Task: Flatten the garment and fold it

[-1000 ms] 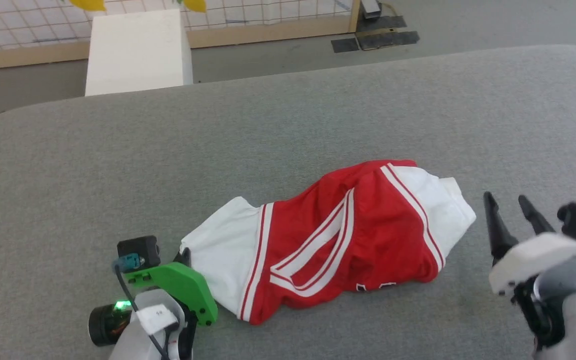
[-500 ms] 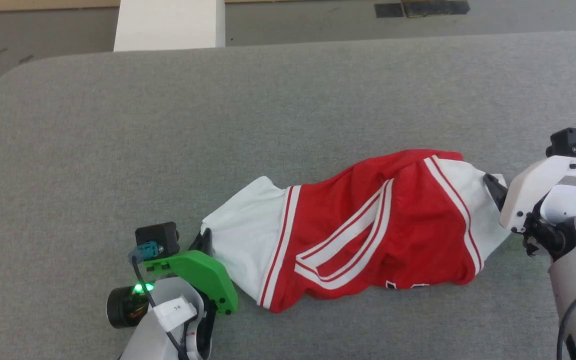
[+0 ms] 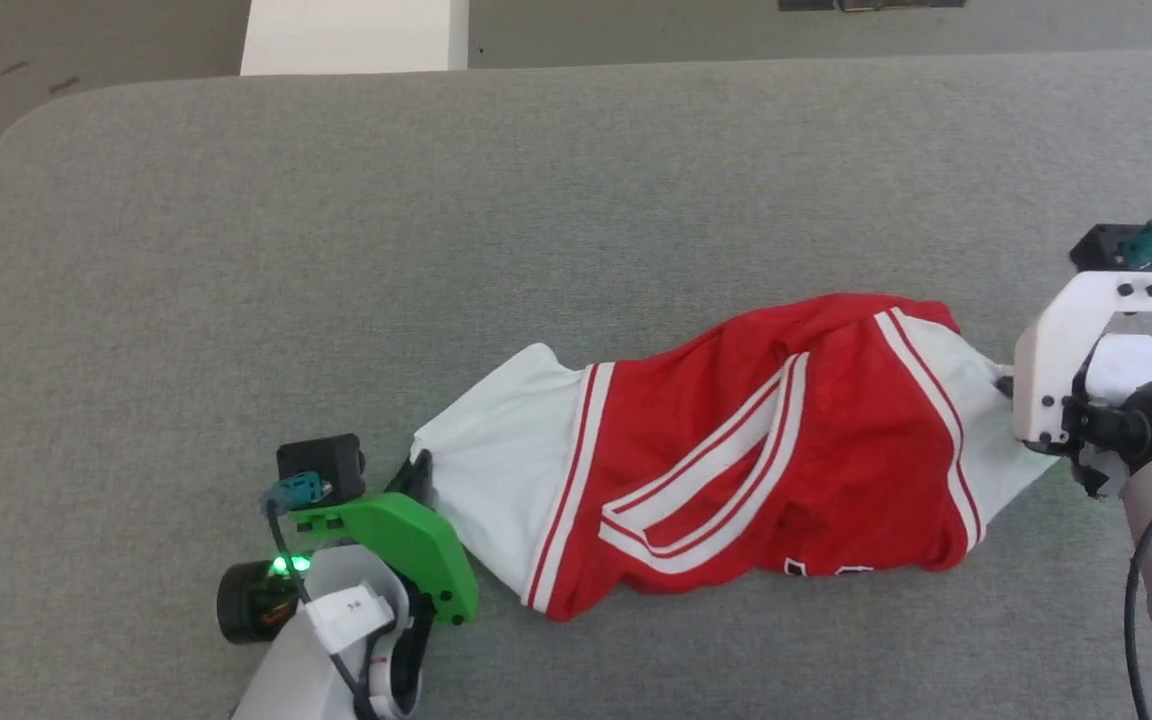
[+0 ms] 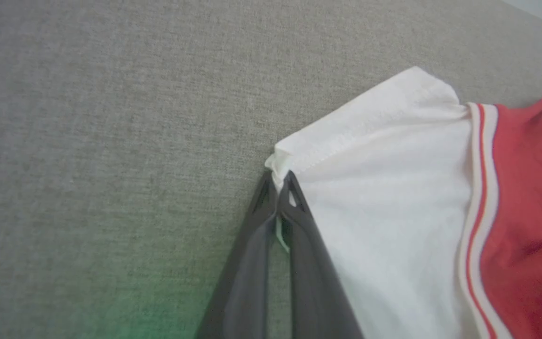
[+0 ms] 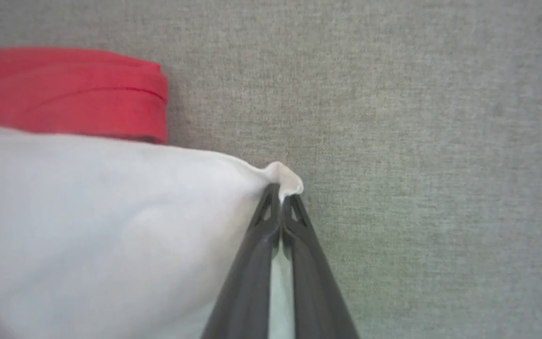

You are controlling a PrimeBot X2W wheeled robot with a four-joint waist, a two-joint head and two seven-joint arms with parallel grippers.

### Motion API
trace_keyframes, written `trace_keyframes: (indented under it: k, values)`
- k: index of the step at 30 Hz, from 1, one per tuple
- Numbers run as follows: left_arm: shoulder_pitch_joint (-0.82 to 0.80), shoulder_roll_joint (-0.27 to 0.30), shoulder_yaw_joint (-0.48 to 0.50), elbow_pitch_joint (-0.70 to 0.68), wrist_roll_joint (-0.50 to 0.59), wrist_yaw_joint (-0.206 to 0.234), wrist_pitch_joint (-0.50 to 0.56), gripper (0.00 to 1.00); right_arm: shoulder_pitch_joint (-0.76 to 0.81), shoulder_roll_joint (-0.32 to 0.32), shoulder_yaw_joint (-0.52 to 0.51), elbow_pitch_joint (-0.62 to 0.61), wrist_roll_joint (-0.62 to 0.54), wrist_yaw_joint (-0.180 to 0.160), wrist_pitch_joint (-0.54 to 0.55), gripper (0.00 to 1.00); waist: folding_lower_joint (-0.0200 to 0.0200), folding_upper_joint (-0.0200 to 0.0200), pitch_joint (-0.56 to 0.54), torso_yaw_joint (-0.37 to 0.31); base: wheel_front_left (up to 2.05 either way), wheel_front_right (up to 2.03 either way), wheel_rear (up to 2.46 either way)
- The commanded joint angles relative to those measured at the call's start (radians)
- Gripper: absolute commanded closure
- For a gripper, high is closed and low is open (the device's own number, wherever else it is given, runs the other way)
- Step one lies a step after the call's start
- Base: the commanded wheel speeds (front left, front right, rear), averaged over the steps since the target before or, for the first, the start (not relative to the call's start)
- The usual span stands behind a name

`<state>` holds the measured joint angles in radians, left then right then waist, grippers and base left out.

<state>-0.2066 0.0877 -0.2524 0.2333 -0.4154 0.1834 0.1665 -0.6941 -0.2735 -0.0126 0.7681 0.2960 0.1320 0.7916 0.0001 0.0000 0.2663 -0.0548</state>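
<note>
The garment [image 3: 736, 460] lies bunched and twisted across the grey table, red with striped trim in the middle and its white inside showing at both ends. My left gripper [image 3: 418, 478] is shut on a white corner at the garment's left end; the left wrist view has the fingertips [image 4: 280, 181] pinching the hemmed white corner of the garment [image 4: 384, 188]. My right gripper [image 3: 1006, 385] is shut on the white corner at the right end; in the right wrist view a tuft of white cloth [image 5: 285, 179] sticks out above the closed fingertips [image 5: 278, 193].
The grey cloth-covered table [image 3: 536, 220] stretches wide behind the garment, its rounded left corner at the upper left. Beyond the far edge stands a white box [image 3: 356, 35] on the floor.
My right gripper came in from the lower right, open, and shut on the garment's right white corner. The camera tilted down. The left gripper kept its hold.
</note>
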Motion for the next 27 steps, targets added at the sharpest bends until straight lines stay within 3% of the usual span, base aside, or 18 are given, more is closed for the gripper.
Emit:
trace_keyframes:
  k: [1, 8, 11, 13, 15, 19, 27]
  values:
    - [-0.009, 0.018, -0.003, 0.001, -0.007, -0.012, 0.014, 1.0, 0.049, -0.004, 0.024, -0.006, 0.013, -0.001, 0.025, 1.0, -0.0001, 0.0, -0.009, -0.014, 0.0, 0.0, 0.0]
    - [-0.129, 0.107, -0.012, -0.08, 0.001, -0.089, 0.078, 1.0, 0.028, -0.101, 0.08, -0.206, 0.035, -0.001, 0.017, 1.0, -0.0001, 0.0, 0.001, -0.047, 0.0, 0.0, 0.0]
    - [-0.226, 0.106, 0.029, -0.129, -0.083, -0.142, 0.107, 1.0, -0.016, -0.141, 0.092, -0.282, 0.035, -0.001, 0.016, 1.0, -0.0001, 0.0, 0.026, -0.067, 0.0, 0.0, 0.0]
    - [-0.302, 0.081, 0.072, -0.145, -0.166, -0.155, 0.14, 1.0, -0.061, -0.162, 0.089, -0.32, 0.031, -0.001, 0.009, 1.0, -0.0001, 0.0, 0.056, -0.08, 0.0, 0.0, 0.0]
    - [-0.394, 0.099, 0.092, -0.147, -0.18, -0.153, 0.178, 1.0, -0.116, -0.178, 0.088, -0.35, 0.013, -0.001, -0.006, 1.0, -0.0001, 0.0, 0.089, -0.094, 0.0, 0.0, 0.0]
    - [-0.603, 0.181, 0.087, -0.103, -0.081, -0.132, 0.214, 1.0, -0.257, -0.188, 0.08, -0.375, -0.017, -0.001, -0.055, 1.0, -0.0001, 0.0, 0.155, -0.12, 0.0, 0.0, 0.0]
    - [-1.004, 0.194, 0.126, 0.019, 0.015, -0.042, 0.142, 1.0, -0.562, -0.163, 0.044, -0.358, -0.099, -0.001, -0.265, 1.0, -0.0001, 0.0, 0.263, -0.167, 0.0, 0.0, 0.0]
